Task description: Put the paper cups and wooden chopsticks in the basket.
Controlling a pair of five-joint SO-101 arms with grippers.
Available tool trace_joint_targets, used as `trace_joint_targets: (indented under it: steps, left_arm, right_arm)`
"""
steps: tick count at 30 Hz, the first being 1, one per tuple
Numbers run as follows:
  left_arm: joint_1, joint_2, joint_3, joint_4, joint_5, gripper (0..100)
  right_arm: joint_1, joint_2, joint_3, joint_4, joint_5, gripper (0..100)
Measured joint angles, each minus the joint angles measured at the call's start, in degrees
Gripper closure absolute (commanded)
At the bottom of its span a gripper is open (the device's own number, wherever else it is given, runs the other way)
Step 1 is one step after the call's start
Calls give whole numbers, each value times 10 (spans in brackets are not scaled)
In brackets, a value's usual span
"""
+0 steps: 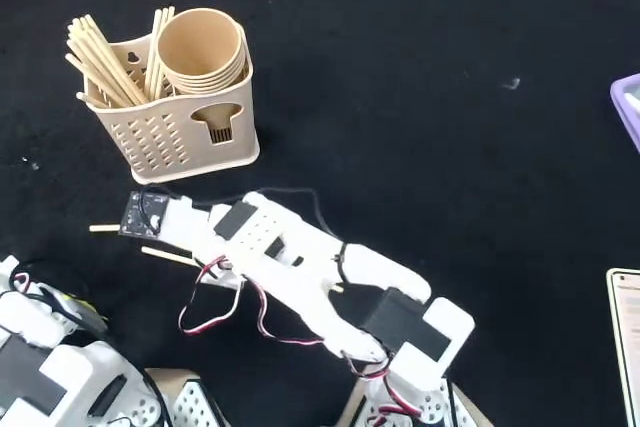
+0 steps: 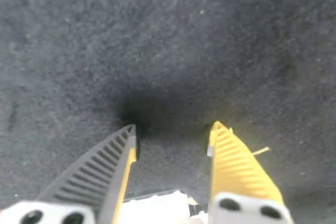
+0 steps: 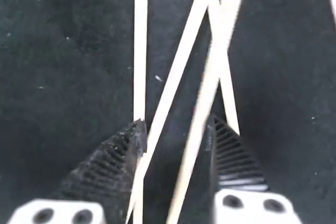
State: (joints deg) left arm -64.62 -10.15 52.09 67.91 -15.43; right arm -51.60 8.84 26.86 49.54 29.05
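Black cloth worktop [image 1: 430, 117], two arms at its near edge. Item 1: right gripper [image 3: 173, 129], fingers released and spread, straddling the loose chopsticks [image 3: 176, 85]. Two sticks pass through the gap, one lies at one finger's tip, another just outside the other finger; nothing is gripped. The sticks' long axis runs roughly along the fingers' own line, so closing would pinch across them. From above, this arm lies stretched low over the cloth, with stick ends poking out beside it. Item 2: basket [image 1: 180, 142], upright, near the right gripper and beyond it, away from the arm bases. It holds stacked paper cups [image 1: 200, 47] and a bundle of stored chopsticks [image 1: 105, 62]. Item 3: left gripper [image 2: 170, 132], fingers likewise apart over bare cloth, holding nothing. Judgement: the right arm is the nearer and is placed for the pick.
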Motion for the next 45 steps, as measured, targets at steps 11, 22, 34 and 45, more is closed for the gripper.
trace_joint_targets:
  steps: [11, 22, 34, 45]
  left_arm:
    - [0, 0, 0, 0, 0, 777]
    - [0, 0, 0, 0, 0, 777]
    - [0, 0, 0, 0, 0, 777]
    - [0, 0, 0, 0, 0, 777]
  right_arm:
    - [-1, 2, -2, -10, 15, 655]
    - [41, 47, -15, -43, 18, 698]
    - [42, 78, -70, 18, 61, 988]
    - [35, -2, -4, 42, 38, 988]
